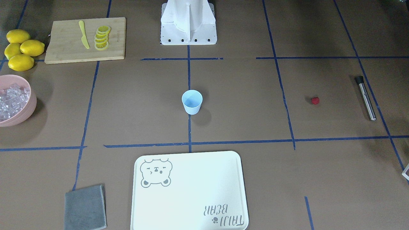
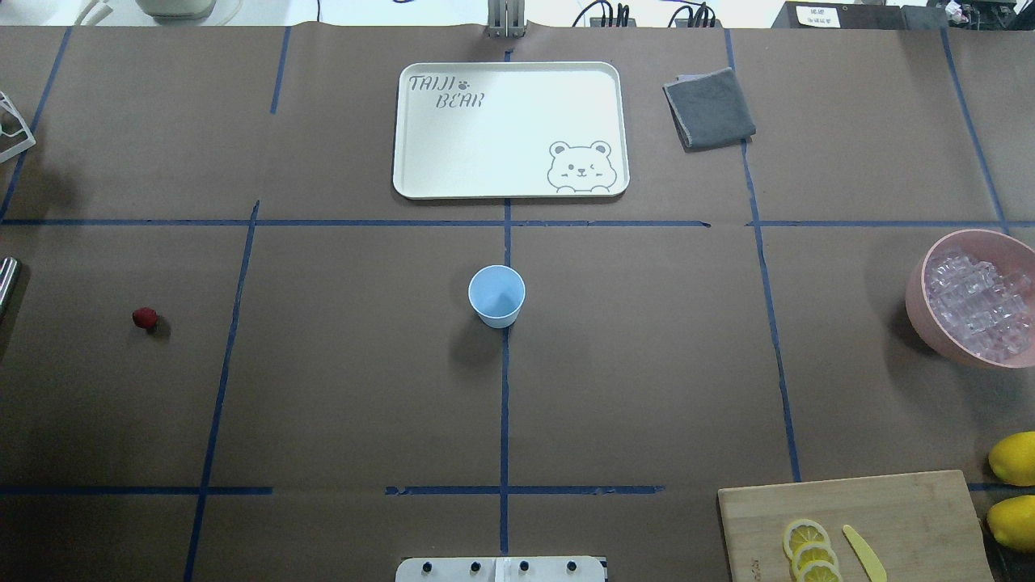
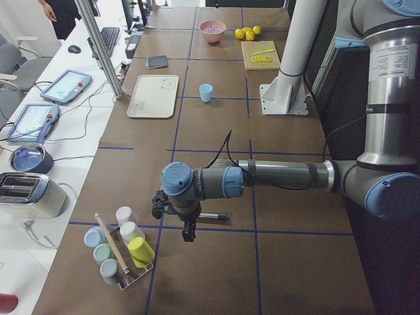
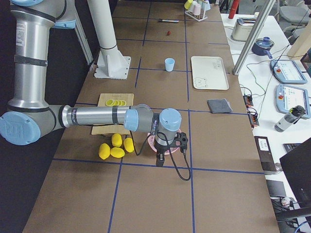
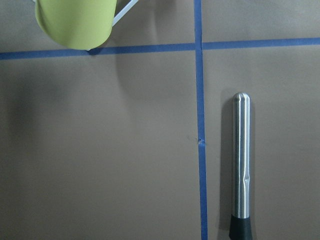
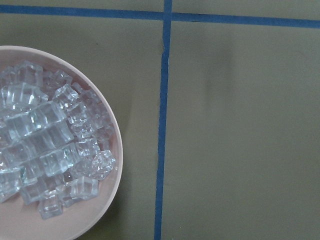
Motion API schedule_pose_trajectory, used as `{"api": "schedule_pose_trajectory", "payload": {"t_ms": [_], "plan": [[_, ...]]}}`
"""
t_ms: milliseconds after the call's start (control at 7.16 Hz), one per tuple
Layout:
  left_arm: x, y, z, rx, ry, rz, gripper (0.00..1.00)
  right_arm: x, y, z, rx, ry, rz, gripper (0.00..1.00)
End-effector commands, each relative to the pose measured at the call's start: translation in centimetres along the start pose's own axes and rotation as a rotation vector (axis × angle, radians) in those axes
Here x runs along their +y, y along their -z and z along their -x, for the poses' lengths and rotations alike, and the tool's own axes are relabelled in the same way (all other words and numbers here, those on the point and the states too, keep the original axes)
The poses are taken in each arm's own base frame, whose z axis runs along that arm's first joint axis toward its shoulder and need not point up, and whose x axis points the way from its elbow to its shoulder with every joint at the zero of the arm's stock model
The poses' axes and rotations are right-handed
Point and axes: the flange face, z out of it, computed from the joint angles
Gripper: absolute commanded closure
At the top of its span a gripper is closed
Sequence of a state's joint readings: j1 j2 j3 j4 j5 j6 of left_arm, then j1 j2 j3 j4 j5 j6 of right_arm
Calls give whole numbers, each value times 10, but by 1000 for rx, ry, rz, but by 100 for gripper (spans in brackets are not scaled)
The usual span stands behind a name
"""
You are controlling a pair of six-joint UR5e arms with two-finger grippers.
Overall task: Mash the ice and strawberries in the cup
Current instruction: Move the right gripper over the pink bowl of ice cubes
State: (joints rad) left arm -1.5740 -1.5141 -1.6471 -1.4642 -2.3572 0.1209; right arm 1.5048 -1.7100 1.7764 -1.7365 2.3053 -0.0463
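Only side views show left gripper [image 3: 189,231], right gripper [image 4: 160,159]; spread or not, cannot tell.

Table [image 2: 323,364]: brown paper, blue tape grid. cup [image 2: 496,296] upright at centre. strawberry [image 2: 145,318] well off to robot's left, steel rod [image 1: 366,97] (probably a muddler) beyond it. tray [image 2: 485,162] and grey cloth [image 2: 709,107] on the far side. pink bowl [image 2: 930,331], cutting board [image 2: 889,509] and lemons [image 1: 20,49] toward the right end.

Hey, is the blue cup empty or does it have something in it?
Empty. The cup shows its bare blue bottom from overhead; the ice sits in the pink bowl, the strawberry on the table.
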Motion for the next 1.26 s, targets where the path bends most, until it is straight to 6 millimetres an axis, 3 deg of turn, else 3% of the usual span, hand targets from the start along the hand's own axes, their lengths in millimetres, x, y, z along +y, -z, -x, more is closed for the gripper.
{"api": "schedule_pose_trajectory", "payload": {"t_ms": [0, 698, 1117], "plan": [[2, 11, -9, -29, -35, -28, 0, -1, 0, 0, 0, -3, -1, 0], [3, 8, -6, -39, -20, -22, 0, 0, 5, 5, -3, 6, -10, 0], [13, -1, -1, -34, -23, -12, 0, 0, 7, 7, -12, 10, -14, 0]]}}
